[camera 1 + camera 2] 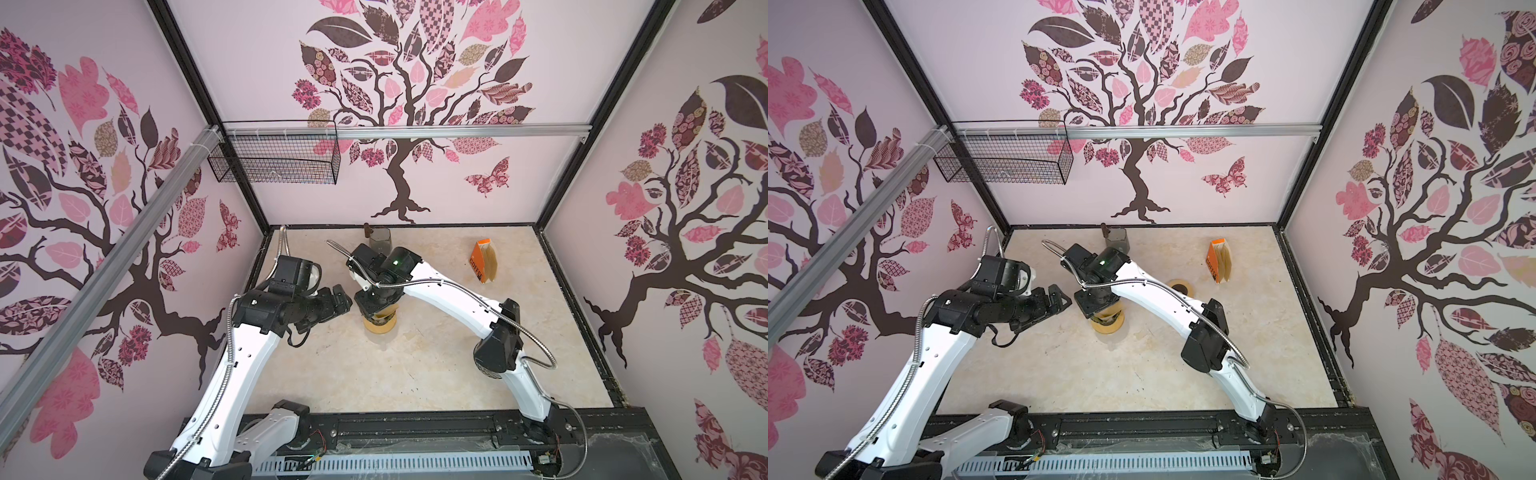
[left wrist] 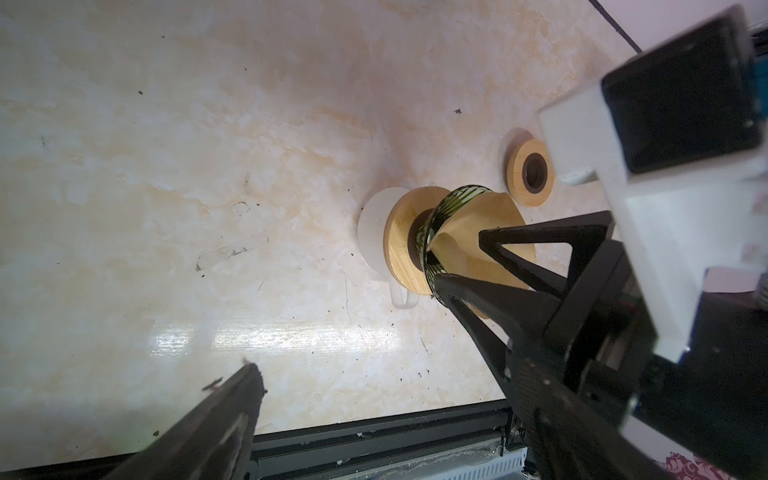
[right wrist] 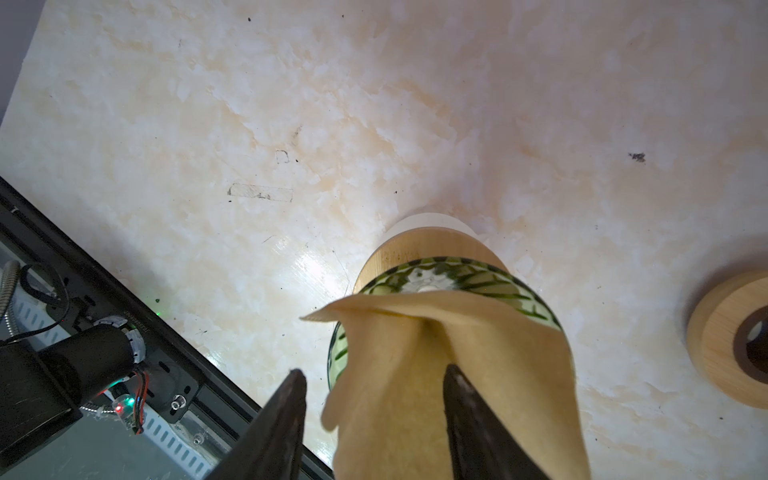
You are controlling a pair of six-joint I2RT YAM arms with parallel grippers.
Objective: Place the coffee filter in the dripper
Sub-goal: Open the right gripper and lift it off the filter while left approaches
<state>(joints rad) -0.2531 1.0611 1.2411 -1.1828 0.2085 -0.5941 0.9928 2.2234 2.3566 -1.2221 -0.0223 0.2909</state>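
One dripper (image 3: 415, 274), one filter (image 3: 395, 374), one wooden ring (image 2: 517, 162), one carton (image 1: 482, 259)

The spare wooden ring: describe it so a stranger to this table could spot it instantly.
On the marbled beige tabletop, find the green-patterned glass dripper seated on a round wooden base. Just past it, toward the orange filter box, lies a flat round wooden ring with a dark centre hole. Unlike that base, it carries nothing.
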